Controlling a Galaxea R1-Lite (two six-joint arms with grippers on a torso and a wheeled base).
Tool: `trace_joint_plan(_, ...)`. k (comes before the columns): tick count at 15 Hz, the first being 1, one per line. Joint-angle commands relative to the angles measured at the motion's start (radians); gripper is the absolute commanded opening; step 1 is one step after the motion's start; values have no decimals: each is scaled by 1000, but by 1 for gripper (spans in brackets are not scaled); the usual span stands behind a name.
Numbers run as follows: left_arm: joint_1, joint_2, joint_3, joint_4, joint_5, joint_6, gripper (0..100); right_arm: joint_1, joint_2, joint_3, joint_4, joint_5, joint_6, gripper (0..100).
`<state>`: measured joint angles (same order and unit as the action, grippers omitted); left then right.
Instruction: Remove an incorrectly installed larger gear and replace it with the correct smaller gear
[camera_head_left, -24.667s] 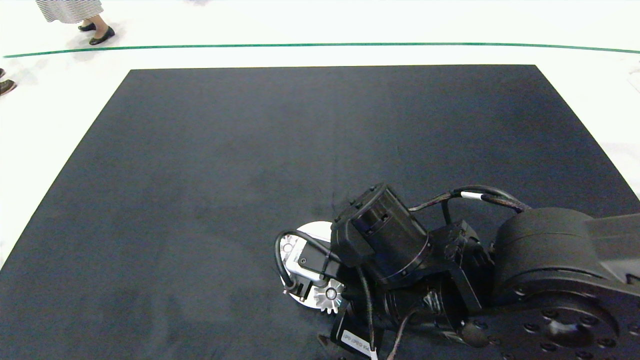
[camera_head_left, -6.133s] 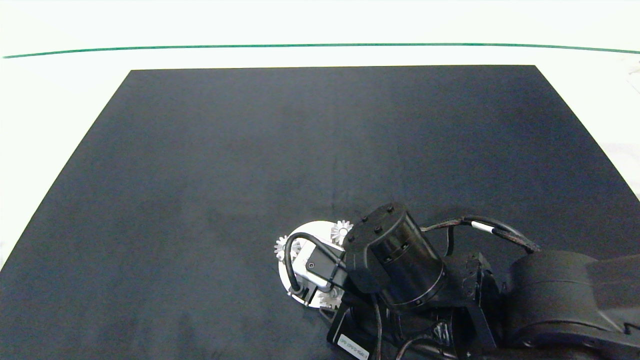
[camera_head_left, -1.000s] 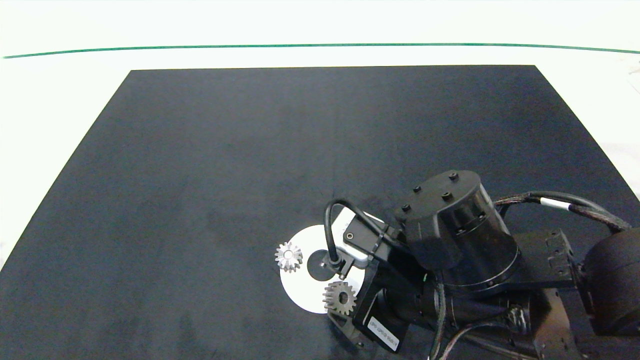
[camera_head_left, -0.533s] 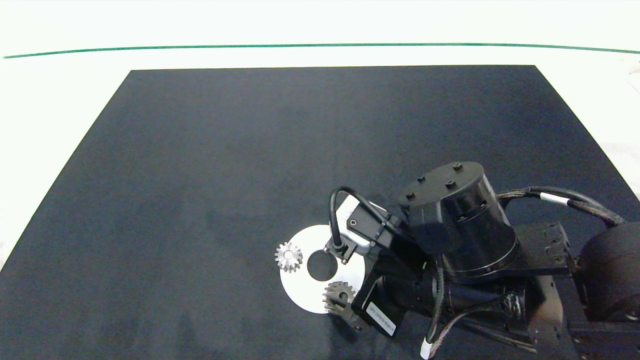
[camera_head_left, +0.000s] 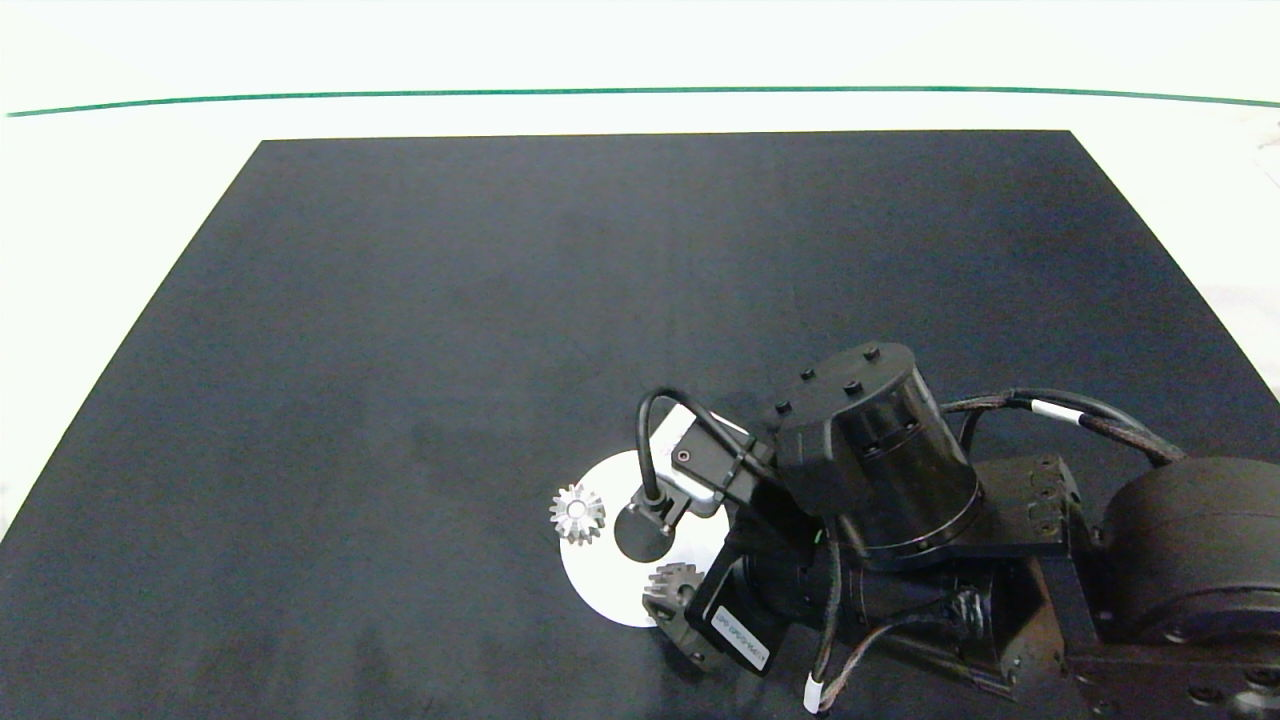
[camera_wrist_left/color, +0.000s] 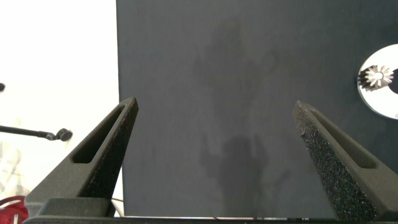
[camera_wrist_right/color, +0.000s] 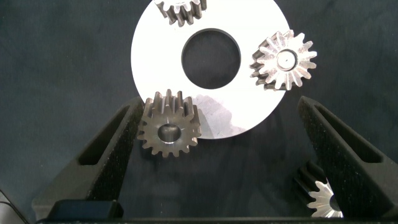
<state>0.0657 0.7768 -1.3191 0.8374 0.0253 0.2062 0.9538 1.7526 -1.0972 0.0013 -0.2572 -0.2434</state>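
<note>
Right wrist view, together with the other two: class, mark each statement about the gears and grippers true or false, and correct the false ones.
1. The right gripper is open. True.
2. The smaller gear is clamped between its fingers. False: the fingers stand wide apart, and the gear lies at the rim of the white disc, close beside one finger.
3. The larger gear lies off the disc, on the dark mat. True.
4. A gear sits in the disc's centre hole. False: no gear is in it; the gears on the disc sit at its rim.
5. The left gripper is shut. False: it is open, over the mat.
</note>
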Motion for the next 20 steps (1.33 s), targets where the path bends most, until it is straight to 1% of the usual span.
trace_joint_plan(1,0,1,0,5,1,1,100,0,-19,8,0,-2,-4,100)
trace_joint_plan(7,-1,-1,1,5,1,1,100,-1,-64,59,0,-4,-4,100)
trace_joint_plan(9,-17,-1,1,5,1,1,100,-10,-62,60,-1,-4,-4,100)
trace_joint_plan(15,-17,-1,1,5,1,1,100,-21,-51,59,-3,0,-2,100)
trace_joint_plan(17,-17,-1,1,5,1,1,100,-21,-45,60,-26,0,-2,100)
trace_joint_plan(20,-17,-1,1,5,1,1,100,-21,-25,59,-40,0,-2,100)
